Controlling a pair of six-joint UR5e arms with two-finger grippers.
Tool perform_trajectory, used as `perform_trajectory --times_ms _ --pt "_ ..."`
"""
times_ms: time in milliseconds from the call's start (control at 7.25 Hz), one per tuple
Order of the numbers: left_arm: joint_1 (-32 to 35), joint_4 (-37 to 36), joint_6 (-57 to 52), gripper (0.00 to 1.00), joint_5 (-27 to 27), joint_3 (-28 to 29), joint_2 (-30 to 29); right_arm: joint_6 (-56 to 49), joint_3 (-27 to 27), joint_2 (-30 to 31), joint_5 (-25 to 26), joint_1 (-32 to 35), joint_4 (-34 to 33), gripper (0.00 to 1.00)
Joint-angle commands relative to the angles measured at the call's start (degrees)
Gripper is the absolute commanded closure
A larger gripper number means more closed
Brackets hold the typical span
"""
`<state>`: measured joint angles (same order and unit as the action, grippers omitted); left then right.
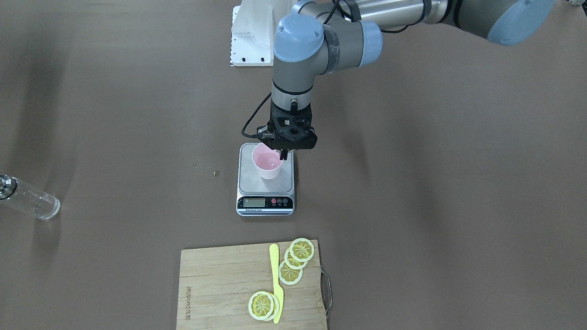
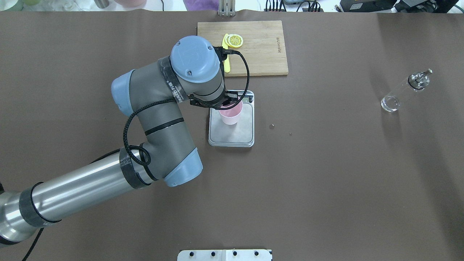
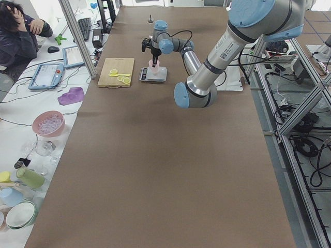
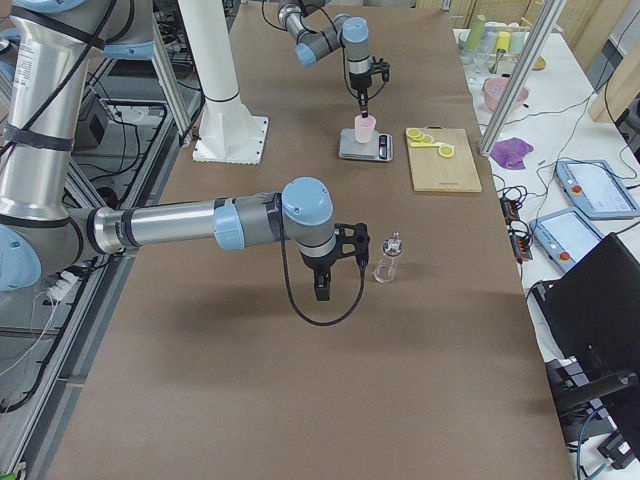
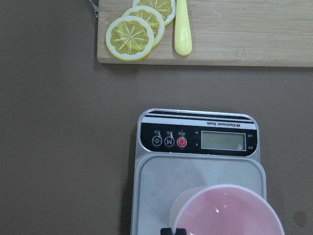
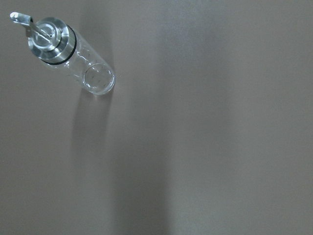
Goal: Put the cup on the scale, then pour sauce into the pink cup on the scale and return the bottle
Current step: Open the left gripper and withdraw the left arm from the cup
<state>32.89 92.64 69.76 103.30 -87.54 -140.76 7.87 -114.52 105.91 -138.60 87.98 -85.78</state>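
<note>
- Already the small pale pink tapered cup (image 1: 266, 163) stands on the silver rectangular scale (image 1: 250, 183); the left pincer (image 1: 284, 155) is at its rim, grip unclear.
- The upright clear glass bottle (image 6: 73, 51) sits upper left in the right-wrist view, just beside the right pincer (image 4: 322, 290), whose state I cannot tell.

On the desk (image 1: 412, 206): one cup (image 1: 267, 162), one scale (image 1: 265, 185), one bottle (image 2: 404, 90), one board (image 1: 220, 284), one knife (image 1: 276, 279) and five lemon slices (image 1: 301, 250), clustered three and two. Two arms (image 4: 180, 225) reach over it.
</note>
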Motion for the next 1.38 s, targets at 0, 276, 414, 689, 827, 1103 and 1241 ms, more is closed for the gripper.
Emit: perform_trajectory --times_ms 0,276,414,689,827,1103,1241 --pt "-0.3 0.9 -0.2 0.83 -0.3 0.1 0.0 0.0 0.0 0.1 0.0 0.0 0.0 0.0" --pt "-0.2 0.9 -0.2 0.47 -0.3 0.0 0.1 0.0 0.0 0.1 0.0 0.0 0.0 0.0" --pt "-0.2 0.9 -0.3 0.08 -0.3 -0.3 0.1 0.0 0.0 0.0 0.0 0.0 0.0 0.0" --pt "0.0 1.0 -0.4 0.02 -0.5 -1.6 0.1 -0.1 -0.3 -0.3 -0.1 0.0 0.1 0.0" --pt "0.5 0.4 -0.4 0.02 -0.4 -3.2 0.4 -0.6 -0.5 -0.8 -0.1 0.0 0.1 0.0" --pt "4.4 -4.6 -9.2 0.02 1.7 -10.1 5.4 0.0 -1.7 -1.8 -0.3 0.0 0.2 0.0" --pt "8.5 -8.3 -15.5 0.02 6.2 -15.1 9.6 -0.4 -3.0 -1.8 -0.4 0.0 2.0 0.0"
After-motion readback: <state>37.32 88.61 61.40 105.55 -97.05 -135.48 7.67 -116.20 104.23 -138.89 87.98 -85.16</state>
